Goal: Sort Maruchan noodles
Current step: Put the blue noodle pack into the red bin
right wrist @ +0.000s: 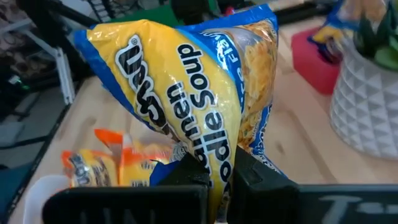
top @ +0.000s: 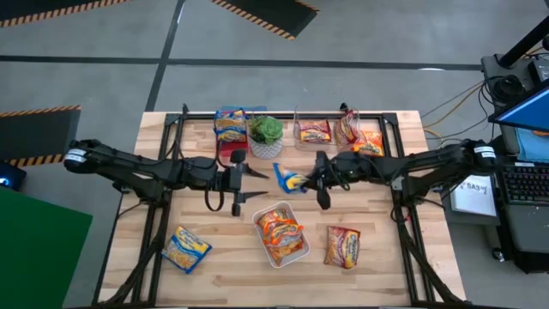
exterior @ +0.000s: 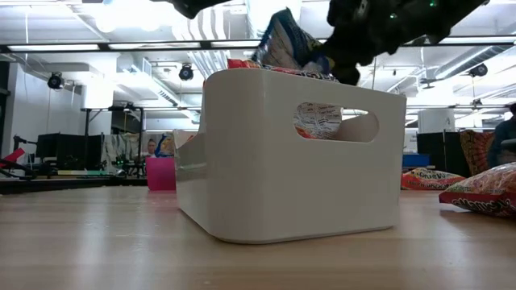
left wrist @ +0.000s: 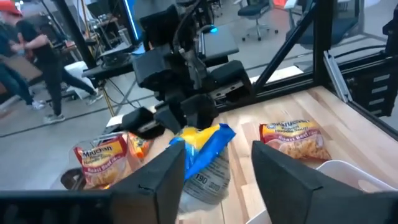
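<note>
- Wooden table (top: 232, 266) on a black frame, grey floor with hazard-striped mats around it; the low view looks across the boards into an office with ceiling lights.
- Right gripper (top: 307, 182) is near the table's middle, its fingers pressed together on a blue-edged packet (top: 290, 178) held clear of the boards. In the right wrist view that packet (right wrist: 193, 99) fills the frame, pinched at its lower edge between the dark fingers (right wrist: 186, 174).
- Left gripper (top: 250, 182) faces it from just beside, fingers (left wrist: 163, 177) spread and holding nothing; the blue-edged packet (left wrist: 202, 149) hangs in the gap beyond them.
- White bin (top: 259, 216) sits just in front of both grippers, holding orange-edged packets (top: 280, 230). In the low view its wall (exterior: 242, 161) blocks most of the table behind.
- Red packet (top: 342, 246) lies flat to the right of the bin, near the front edge; a blue packet (top: 187, 249) lies to the left, well apart from it.
- Along the back edge: blue packets in a tray (top: 229, 125), a potted plant (top: 265, 136), and a clear bin (top: 314, 131) with red packets (its far contents are hard to make out, possibly orange ones too).
- Open boards remain at the front corners and between the bin and the blue packet.
- A person (left wrist: 43, 56) stands beyond the table in the left wrist view.
</note>
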`<state>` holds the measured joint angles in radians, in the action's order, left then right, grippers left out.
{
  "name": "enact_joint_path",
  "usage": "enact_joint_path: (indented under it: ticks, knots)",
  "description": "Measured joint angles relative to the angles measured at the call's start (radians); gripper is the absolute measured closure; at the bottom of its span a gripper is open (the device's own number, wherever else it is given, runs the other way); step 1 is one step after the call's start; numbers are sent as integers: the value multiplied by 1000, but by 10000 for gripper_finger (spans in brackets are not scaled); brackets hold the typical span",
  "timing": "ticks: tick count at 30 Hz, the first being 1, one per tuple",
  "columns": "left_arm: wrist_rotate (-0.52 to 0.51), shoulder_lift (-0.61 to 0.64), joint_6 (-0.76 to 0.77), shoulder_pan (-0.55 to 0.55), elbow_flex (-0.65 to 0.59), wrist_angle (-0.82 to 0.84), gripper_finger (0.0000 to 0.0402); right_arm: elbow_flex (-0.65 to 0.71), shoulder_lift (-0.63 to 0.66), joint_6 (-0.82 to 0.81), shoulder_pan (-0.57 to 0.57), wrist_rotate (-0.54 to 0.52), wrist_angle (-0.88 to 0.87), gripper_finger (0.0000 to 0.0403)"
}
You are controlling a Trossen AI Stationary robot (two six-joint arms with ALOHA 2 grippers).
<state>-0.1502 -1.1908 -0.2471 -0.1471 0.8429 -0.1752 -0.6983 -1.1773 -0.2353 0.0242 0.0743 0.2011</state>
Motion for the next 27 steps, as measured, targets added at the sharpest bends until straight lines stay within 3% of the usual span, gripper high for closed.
enact_joint_path:
  ticks: [8,12,22,27]
  knots:
    - [2,-66,-56,0,0,-72,132,0,-76,35,33,14,109,394]
    - [2,-162,-105,0,0,-154,108,0,-103,27,41,38,130,394]
    - [-73,-308,-129,42,0,-258,127,0,-108,15,40,42,131,394]
    - [-80,-328,-132,45,0,-276,167,0,-108,10,40,42,129,394]
